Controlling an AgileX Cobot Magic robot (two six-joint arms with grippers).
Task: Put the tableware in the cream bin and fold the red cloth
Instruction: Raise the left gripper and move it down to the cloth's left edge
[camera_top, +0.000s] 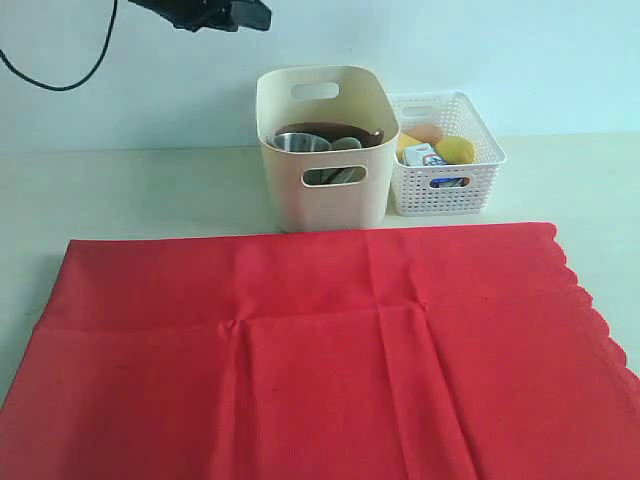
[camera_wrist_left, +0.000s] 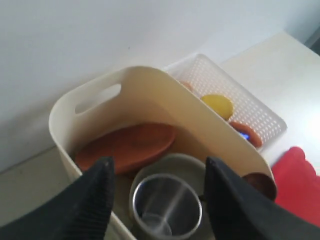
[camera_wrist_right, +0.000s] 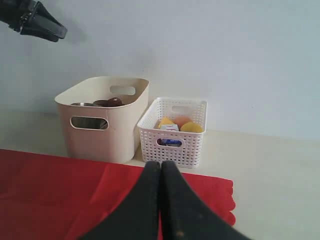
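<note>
Now: steel cup (camera_wrist_left: 166, 205) and brown plate (camera_wrist_left: 125, 145) in cream bin (camera_top: 325, 205); red cloth (camera_top: 320, 350) flat.
Left fingers (camera_wrist_left: 95, 200) released high above bin; right fingers (camera_wrist_right: 150, 200) clenched high up, well back from cloth's far edge; tabletop (camera_top: 130, 190) open leftward.

You'll see the bin (camera_top: 325, 195) at upper centre of the exterior frame, with the basket (camera_top: 445, 190) just beside it on the right. The cloth (camera_top: 320, 350) lies spread on the table (camera_top: 130, 190) across the lower frame, in front of both. In the bin, the cup (camera_wrist_left: 167, 210) sits in the bowl (camera_wrist_left: 187, 164), with the plate (camera_wrist_left: 125, 145) beside them.
</note>
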